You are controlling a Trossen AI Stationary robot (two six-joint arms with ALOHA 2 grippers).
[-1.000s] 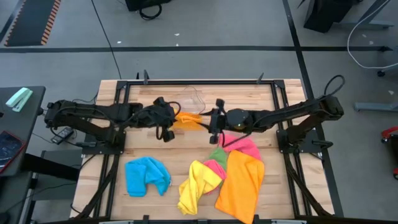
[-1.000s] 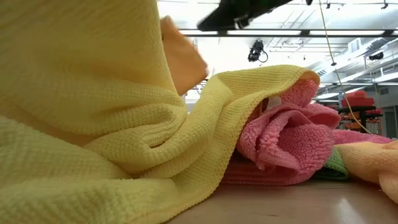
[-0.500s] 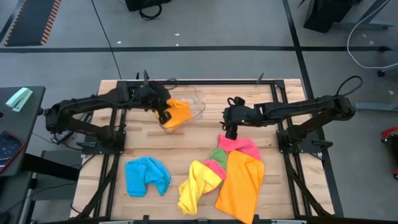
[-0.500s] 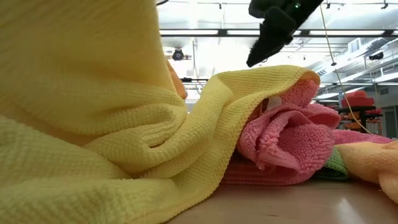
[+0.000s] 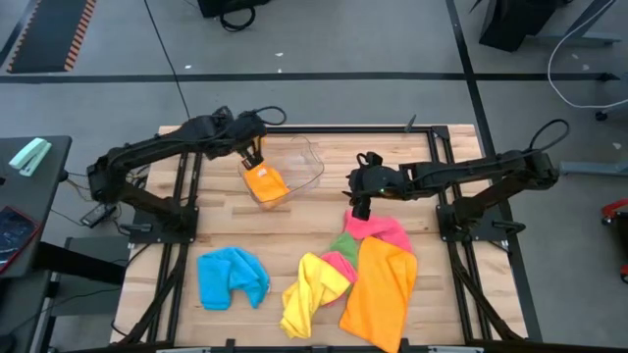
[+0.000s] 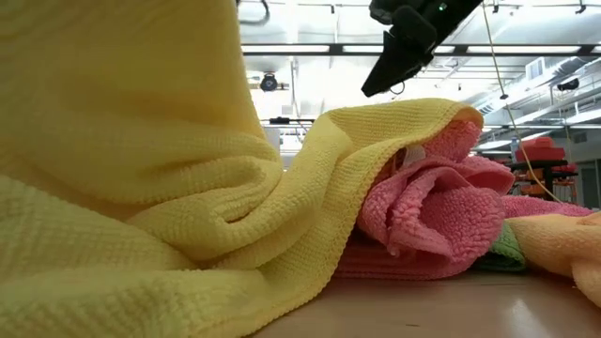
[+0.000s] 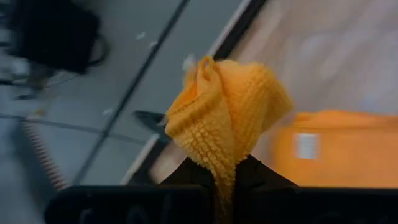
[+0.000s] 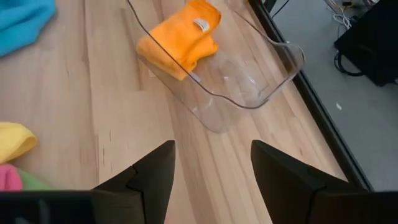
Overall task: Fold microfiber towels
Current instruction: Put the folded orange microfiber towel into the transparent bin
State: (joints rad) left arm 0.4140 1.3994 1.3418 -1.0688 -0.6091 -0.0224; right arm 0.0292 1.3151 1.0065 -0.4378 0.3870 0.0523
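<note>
My left gripper (image 5: 253, 157) is shut on a small folded orange towel (image 5: 265, 182) over the left end of the clear plastic tub (image 5: 312, 169). Another orange towel shows in the tub in the right wrist view (image 8: 183, 40). My right gripper (image 5: 358, 203) hangs open with nothing between its fingers, right of the tub (image 8: 249, 93) and above the pink towel (image 5: 381, 231). Pink, green (image 5: 343, 245), yellow (image 5: 312, 294) and a large orange towel (image 5: 381, 294) lie heaped on the table's near right. A blue towel (image 5: 233, 277) lies crumpled at the near left. My left gripper pinches a bunched upper part of the orange towel (image 7: 225, 165) between its two fingers, several layers together. The fingers slant down from the table's far left. The towel hangs below them, and the other orange towel with the white label (image 8: 200, 25) lies in the tub.
The tub stands on the far middle of the wooden table (image 5: 294, 221), open side up. In the low view the yellow towel (image 6: 141, 188) fills the foreground, with the pink towel (image 6: 432, 211) behind it and my right gripper (image 6: 404, 52) above. Black frame rails (image 5: 186, 196) run along both sides.
My left gripper has carried the orange towel from the table's middle toward the far edge and tipped downward; the towel now hangs above the tub's left end. My right gripper has come away from the towel's right end and drawn back toward the right, tipping down.
</note>
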